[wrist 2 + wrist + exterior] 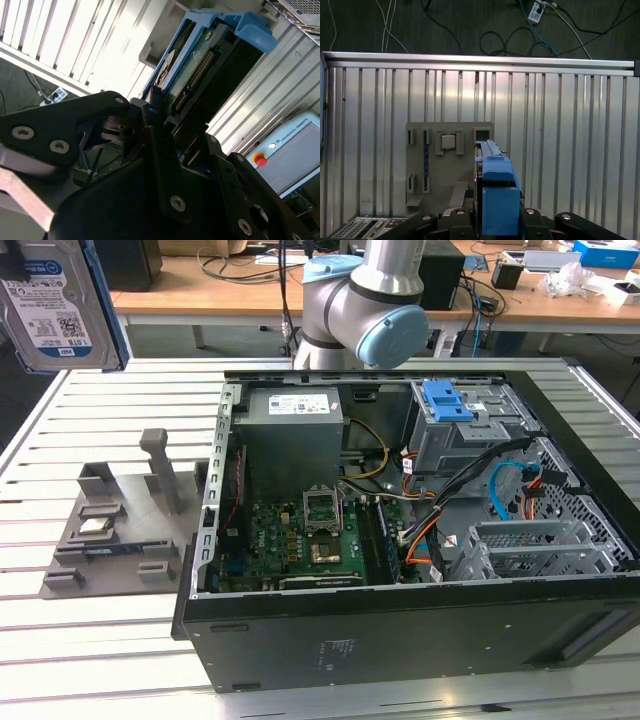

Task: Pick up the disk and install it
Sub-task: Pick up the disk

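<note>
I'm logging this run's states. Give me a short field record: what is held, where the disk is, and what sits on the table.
gripper: shut on the disk
disk position: held in the air, over the grey fixture in the first wrist view
computer case: open, on the slatted table
grey fixture: at the exterior view's left of the case, carrying a chip
install: not yet done, disk outside the case
</note>
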